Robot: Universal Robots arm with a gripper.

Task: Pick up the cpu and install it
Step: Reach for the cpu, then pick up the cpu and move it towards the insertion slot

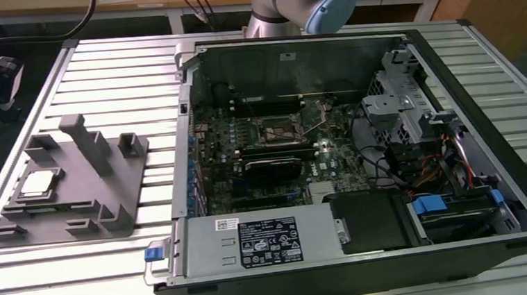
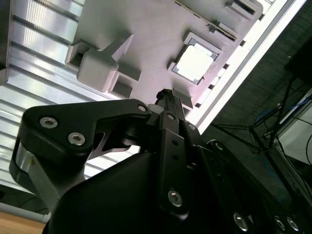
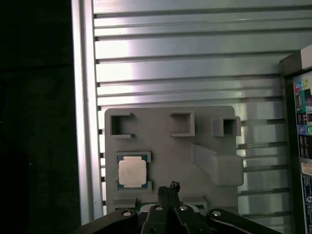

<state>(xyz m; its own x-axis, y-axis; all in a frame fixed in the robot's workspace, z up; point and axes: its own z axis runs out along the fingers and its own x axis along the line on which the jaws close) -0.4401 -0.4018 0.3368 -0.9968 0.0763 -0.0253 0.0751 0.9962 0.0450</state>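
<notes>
While the cpu [image 1: 40, 184] lies flat in its little pocket on the grey holder [image 1: 81, 191], on the table [image 1: 100, 68] at the exterior view's left of the open computer [image 1: 295, 58], the gripper [image 3: 168, 186] hangs over the holder near the chip, not touching it, jaws pinched together with nothing between them. Shut like that, I think they could bump the shiny top or the pocket's edge, and scratch or tip it.

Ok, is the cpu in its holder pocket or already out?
In. The cpu lies flat in a square recess of the grey holder; the gripper near it holds nothing.
</notes>
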